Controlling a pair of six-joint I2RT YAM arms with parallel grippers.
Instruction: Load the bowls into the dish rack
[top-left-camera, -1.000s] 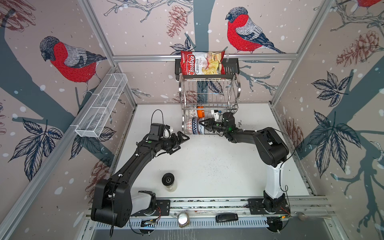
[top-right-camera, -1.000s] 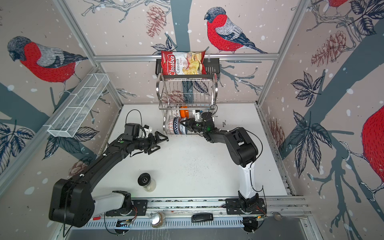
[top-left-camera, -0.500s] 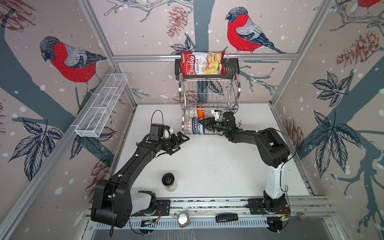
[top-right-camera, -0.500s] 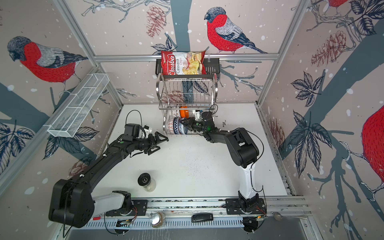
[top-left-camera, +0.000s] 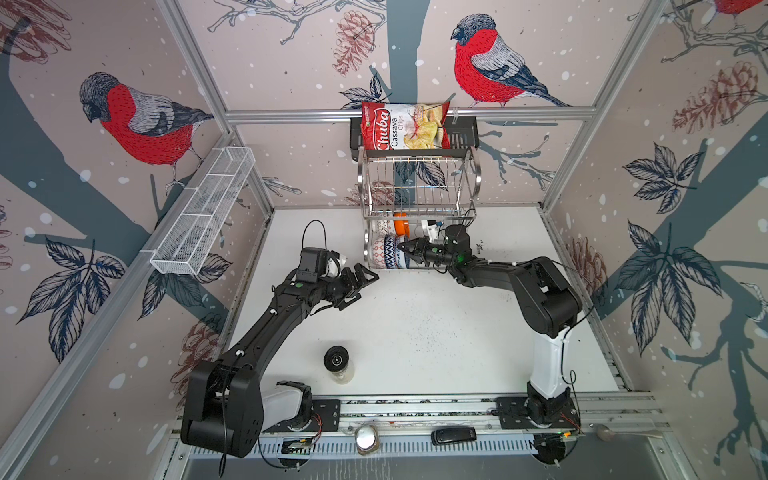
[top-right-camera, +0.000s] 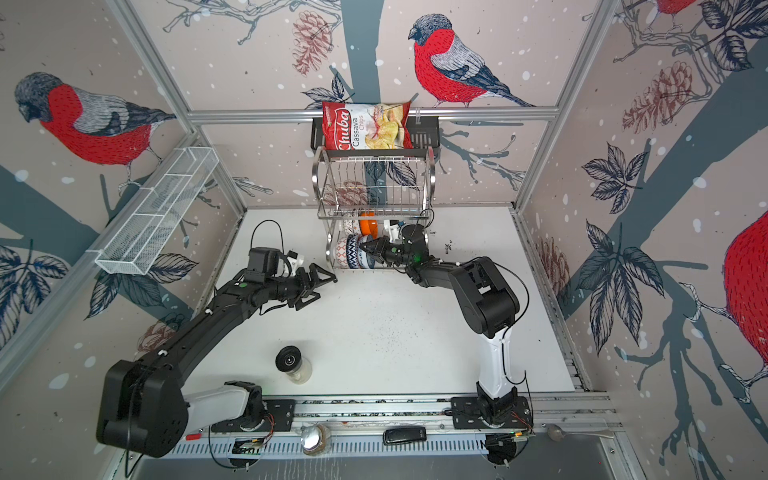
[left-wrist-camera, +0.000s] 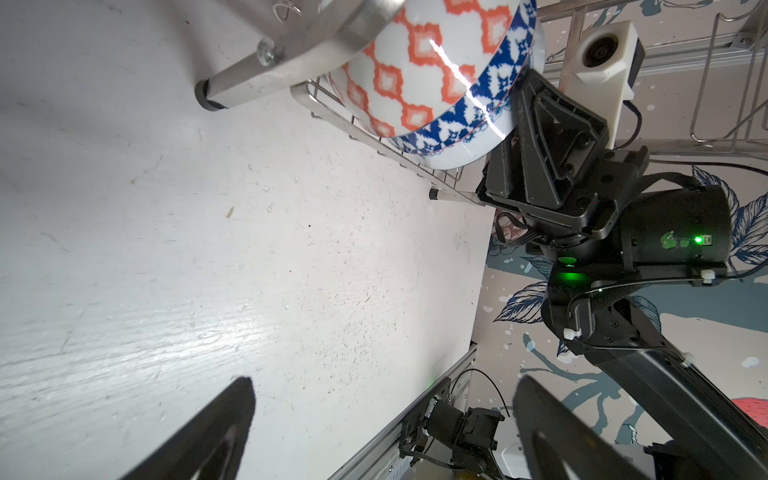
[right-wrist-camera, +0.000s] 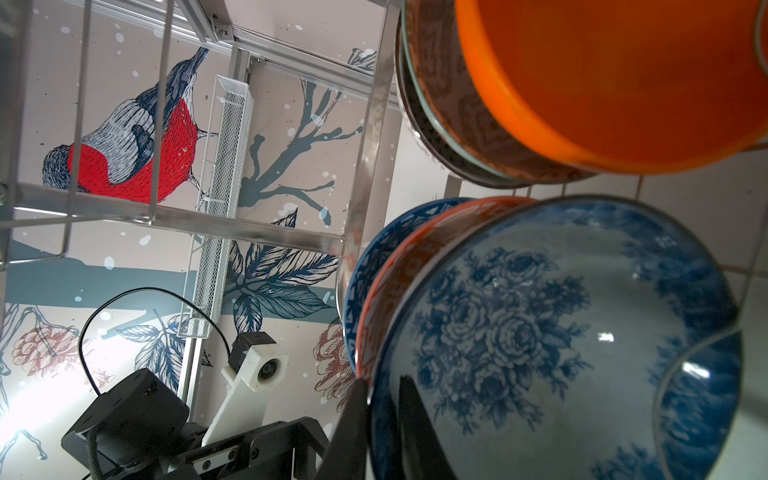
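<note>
right pincer (right-wrist-camera: 381, 399) is clamped on the rim of the blue-white floral bowl (right-wrist-camera: 519, 340), one finger inside and one outside. the bowl stands on edge in the lower tier of the dish rack (top-left-camera: 419, 187), front row, next to the red-orange patterned bowl (left-wrist-camera: 415, 70) and the blue triangle bowl (top-left-camera: 390, 254). plain orange bowl (right-wrist-camera: 602, 83) is in the row behind. left pincer (top-left-camera: 365, 286) is spread wide and empty, over the surface (top-left-camera: 436, 332) near the rack's left front corner. black-lidded jar (top-left-camera: 336, 359) is well apart.
</note>
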